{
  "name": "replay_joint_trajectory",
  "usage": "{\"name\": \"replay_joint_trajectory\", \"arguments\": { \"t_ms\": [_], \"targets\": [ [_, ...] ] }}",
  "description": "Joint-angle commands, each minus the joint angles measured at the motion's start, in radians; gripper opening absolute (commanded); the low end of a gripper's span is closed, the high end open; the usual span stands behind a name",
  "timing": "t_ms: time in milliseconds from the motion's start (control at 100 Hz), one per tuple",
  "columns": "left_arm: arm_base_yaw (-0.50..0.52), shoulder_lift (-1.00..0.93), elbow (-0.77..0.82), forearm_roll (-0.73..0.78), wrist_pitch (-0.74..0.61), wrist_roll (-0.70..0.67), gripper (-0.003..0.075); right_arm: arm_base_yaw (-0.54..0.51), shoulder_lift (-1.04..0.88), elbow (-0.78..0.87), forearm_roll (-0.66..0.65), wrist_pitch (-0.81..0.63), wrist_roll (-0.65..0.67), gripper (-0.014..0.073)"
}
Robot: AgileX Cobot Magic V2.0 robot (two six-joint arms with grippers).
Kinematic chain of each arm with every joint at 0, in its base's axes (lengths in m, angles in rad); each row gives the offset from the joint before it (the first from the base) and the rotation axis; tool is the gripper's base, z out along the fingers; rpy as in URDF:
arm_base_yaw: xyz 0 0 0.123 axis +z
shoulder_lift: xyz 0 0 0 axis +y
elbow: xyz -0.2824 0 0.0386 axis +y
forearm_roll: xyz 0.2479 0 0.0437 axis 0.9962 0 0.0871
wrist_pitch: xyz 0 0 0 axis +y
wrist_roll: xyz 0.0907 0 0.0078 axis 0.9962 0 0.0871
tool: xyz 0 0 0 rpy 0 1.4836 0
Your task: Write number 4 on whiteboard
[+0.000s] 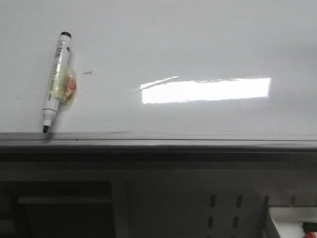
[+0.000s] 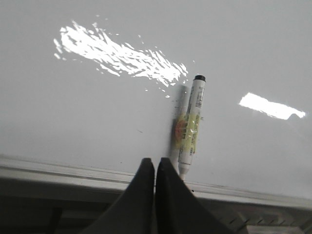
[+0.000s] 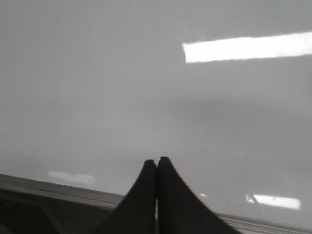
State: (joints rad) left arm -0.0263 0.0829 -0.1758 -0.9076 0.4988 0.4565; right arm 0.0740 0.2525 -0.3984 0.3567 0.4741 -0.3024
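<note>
Soft, even overhead light falls on the whiteboard (image 1: 163, 44), which reads pale grey rather than pure white. In the front view a bright rectangular glare patch sits right of centre, its edges slightly smeared; below the board's rail the lower third of the frame is dim and murky. The left wrist view shows a broken, speckled glare at upper left and a second patch at right, and the marker (image 2: 191, 123) casts a narrow shadow beside itself. The right wrist view is hazy and low in contrast, with glare at upper right.
</note>
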Motion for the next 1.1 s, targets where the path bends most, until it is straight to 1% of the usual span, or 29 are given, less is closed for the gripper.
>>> {"name": "replay_joint_trajectory", "arguments": {
  "t_ms": [0,50,70,100,160,220,250,270,290,340,380,440,590,760,830,1090],
  "targets": [
    [0.002,0.075,-0.091,-0.024,0.002,0.129,-0.0016,-0.006,0.047,-0.062,0.023,-0.04,-0.034,-0.0064],
    [0.002,0.112,-0.126,-0.024,0.031,0.186,0.0008,-0.006,0.053,-0.071,0.048,-0.044,-0.034,-0.0064],
    [0.002,0.128,-0.14,-0.024,0.039,0.206,0.0031,-0.006,0.054,-0.073,0.06,-0.047,-0.034,-0.0062],
    [0.002,0.152,-0.16,-0.024,0.058,0.227,0.0071,-0.006,0.054,-0.076,0.073,-0.05,-0.034,-0.0057],
    [-0.001,0.199,-0.198,-0.022,0.09,0.265,0.0193,-0.006,0.054,-0.08,0.09,-0.048,-0.034,-0.0017],
    [-0.026,0.242,-0.23,-0.024,0.093,0.27,0.0314,-0.006,0.054,-0.081,0.1,-0.045,-0.034,0.0075],
    [-0.041,0.26,-0.241,-0.024,0.093,0.273,0.0351,-0.006,0.054,-0.081,0.104,-0.041,-0.034,0.0129],
    [-0.053,0.274,-0.249,-0.022,0.093,0.274,0.037,-0.006,0.054,-0.081,0.106,-0.038,-0.034,0.0188],
    [-0.066,0.288,-0.255,-0.018,0.093,0.274,0.0378,-0.006,0.054,-0.081,0.108,-0.037,-0.034,0.0216],
    [-0.097,0.325,-0.266,-0.003,0.093,0.274,0.0375,-0.006,0.054,-0.081,0.108,-0.032,-0.034,0.0323],
    [-0.125,0.36,-0.273,0.013,0.093,0.274,0.0374,-0.006,0.054,-0.081,0.11,-0.03,-0.034,0.0381],
    [-0.159,0.411,-0.283,0.027,0.093,0.274,0.0374,-0.006,0.054,-0.081,0.11,-0.03,-0.034,0.042],
    [-0.225,0.569,-0.323,0.054,0.089,0.274,0.0374,-0.006,0.054,-0.081,0.11,-0.03,-0.034,0.0416],
    [-0.252,0.721,-0.367,0.046,0.078,0.258,0.0368,-0.006,0.054,-0.081,0.11,-0.023,-0.034,0.0416],
    [-0.259,0.771,-0.38,0.018,0.058,0.23,0.0368,-0.006,0.057,-0.081,0.11,-0.016,-0.034,0.0416],
    [-0.262,0.881,-0.39,-0.121,0.03,0.236,0.0368,-0.006,0.058,-0.081,0.11,-0.008,-0.034,0.0416]
  ]
}}
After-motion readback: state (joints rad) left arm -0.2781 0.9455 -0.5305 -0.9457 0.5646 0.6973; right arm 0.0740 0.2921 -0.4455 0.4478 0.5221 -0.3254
